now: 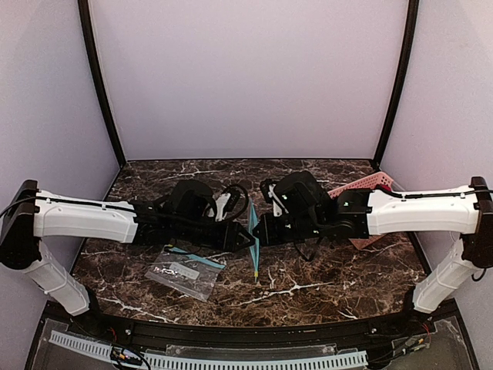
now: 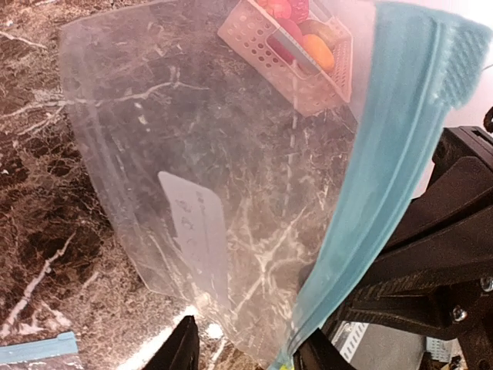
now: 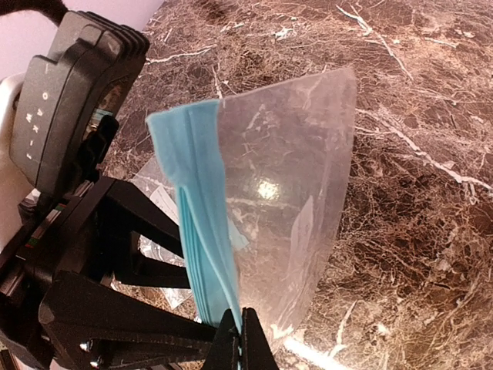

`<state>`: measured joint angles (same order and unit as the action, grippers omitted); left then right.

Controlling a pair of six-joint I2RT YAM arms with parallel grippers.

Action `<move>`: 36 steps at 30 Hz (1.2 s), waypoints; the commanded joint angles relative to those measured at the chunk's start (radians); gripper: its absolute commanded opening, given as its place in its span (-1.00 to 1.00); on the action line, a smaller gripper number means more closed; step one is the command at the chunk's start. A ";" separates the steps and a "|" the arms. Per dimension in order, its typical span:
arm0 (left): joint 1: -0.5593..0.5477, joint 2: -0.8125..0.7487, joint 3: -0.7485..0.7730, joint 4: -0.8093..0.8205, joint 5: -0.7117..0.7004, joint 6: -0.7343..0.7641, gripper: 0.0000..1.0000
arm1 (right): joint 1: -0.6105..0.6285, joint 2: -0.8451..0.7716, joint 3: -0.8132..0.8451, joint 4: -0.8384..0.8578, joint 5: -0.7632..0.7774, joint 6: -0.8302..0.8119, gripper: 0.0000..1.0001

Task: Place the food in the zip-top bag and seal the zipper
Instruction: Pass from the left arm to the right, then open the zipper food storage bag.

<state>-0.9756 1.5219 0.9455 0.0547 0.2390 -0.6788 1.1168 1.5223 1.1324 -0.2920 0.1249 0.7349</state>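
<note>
The clear zip-top bag (image 1: 253, 245) hangs edge-on between my two grippers over the table's middle. My right gripper (image 3: 240, 343) is shut on its teal-blue zipper (image 3: 202, 223), with the clear film (image 3: 300, 154) spreading away from it. My left gripper (image 2: 250, 351) is open, its fingers (image 2: 185, 347) standing apart on either side of the bag's lower edge. The zipper (image 2: 385, 154) and the white label (image 2: 196, 223) show in the left wrist view. Seen through the film, red (image 2: 281, 8) and orange (image 2: 317, 50) food pieces lie in the pink basket (image 2: 262, 38).
A second clear bag (image 1: 185, 271) with a white label and a teal strip lies flat on the marble table at the front left. The pink basket (image 1: 368, 185) stands at the back right, partly behind my right arm. Pale walls close in the back and sides.
</note>
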 commanded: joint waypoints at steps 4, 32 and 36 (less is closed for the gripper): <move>-0.007 0.002 0.028 -0.111 -0.091 0.030 -0.30 | 0.003 0.012 0.016 0.002 0.021 0.001 -1.00; -0.007 -0.089 -0.029 -0.064 -0.204 0.037 -0.99 | 0.009 0.003 0.075 -0.308 0.260 0.098 -1.00; -0.007 -0.064 -0.027 -0.019 -0.125 0.032 -0.99 | 0.009 0.004 0.066 -0.276 0.224 0.096 -0.90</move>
<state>-0.9794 1.4536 0.9348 0.0059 0.0605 -0.6582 1.1187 1.5448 1.1858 -0.5613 0.3447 0.8204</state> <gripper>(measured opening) 0.008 0.021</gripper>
